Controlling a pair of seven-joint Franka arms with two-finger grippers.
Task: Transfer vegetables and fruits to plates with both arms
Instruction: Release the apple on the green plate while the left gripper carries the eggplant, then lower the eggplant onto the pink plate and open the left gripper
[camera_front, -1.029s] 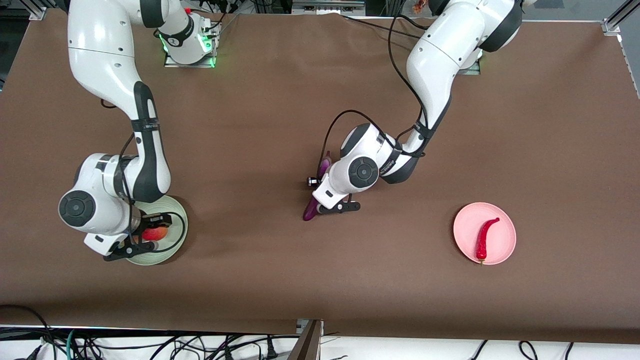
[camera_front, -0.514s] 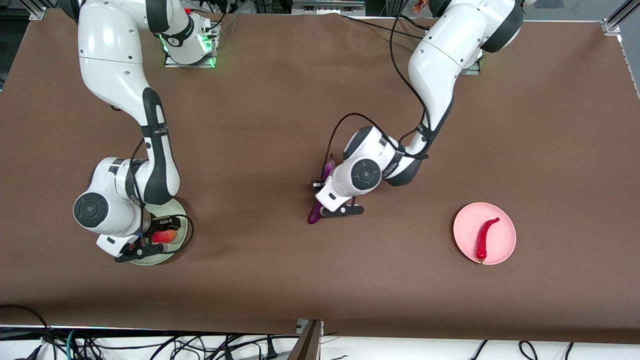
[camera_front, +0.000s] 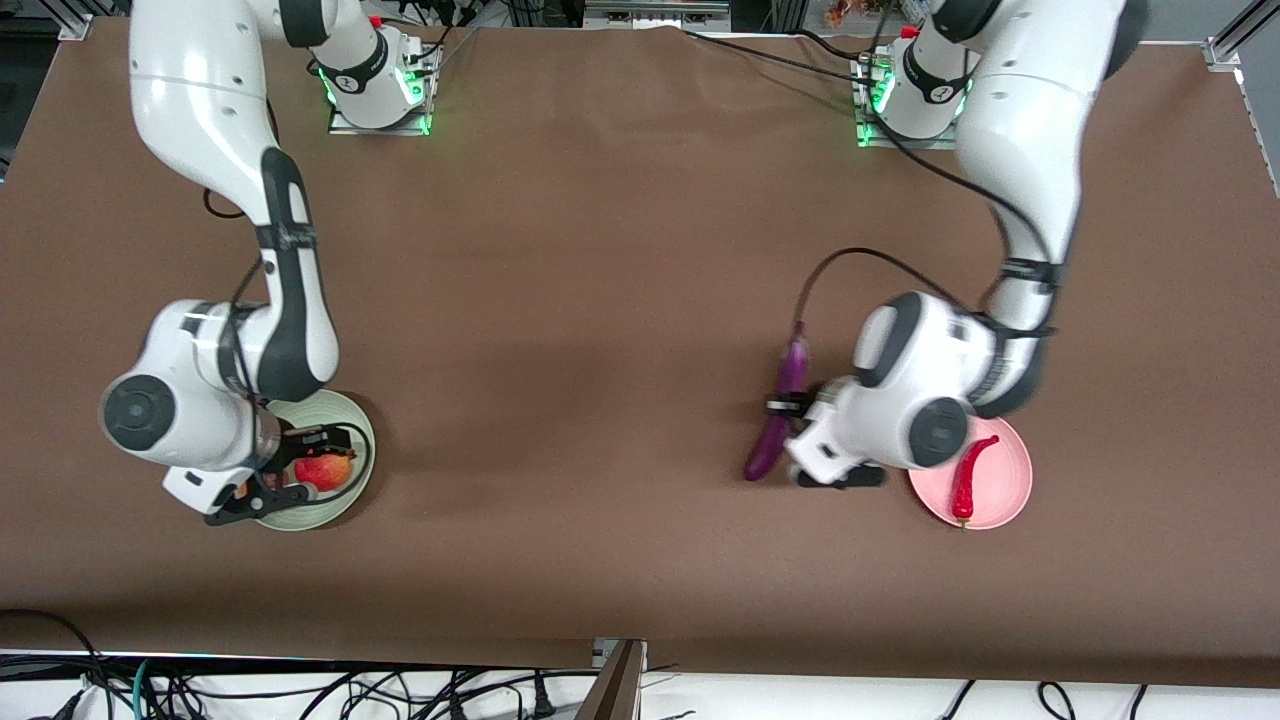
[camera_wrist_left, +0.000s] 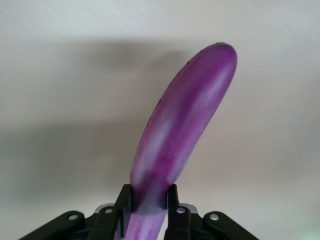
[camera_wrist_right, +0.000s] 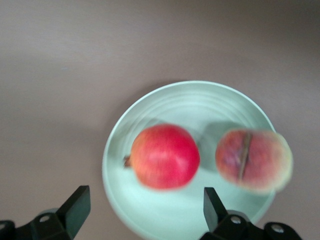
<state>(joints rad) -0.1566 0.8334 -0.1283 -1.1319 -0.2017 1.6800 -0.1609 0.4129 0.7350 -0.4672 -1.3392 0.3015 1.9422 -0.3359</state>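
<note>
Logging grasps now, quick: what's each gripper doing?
Left gripper: shut on the eggplant.
Right gripper: open, above the green plate.

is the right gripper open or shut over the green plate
Open: the right gripper has its fingers spread wide above the pale mint green plate, holding nothing.

brown table (camera_front: 600, 300), black cables (camera_front: 150, 685) below

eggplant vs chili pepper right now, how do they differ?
The eggplant is purple, long and nearly straight; the chili pepper is red, shorter and curved. The eggplant is held in the left gripper over bare table beside the pink plate; the chili pepper lies on that plate. Both are slim.
</note>
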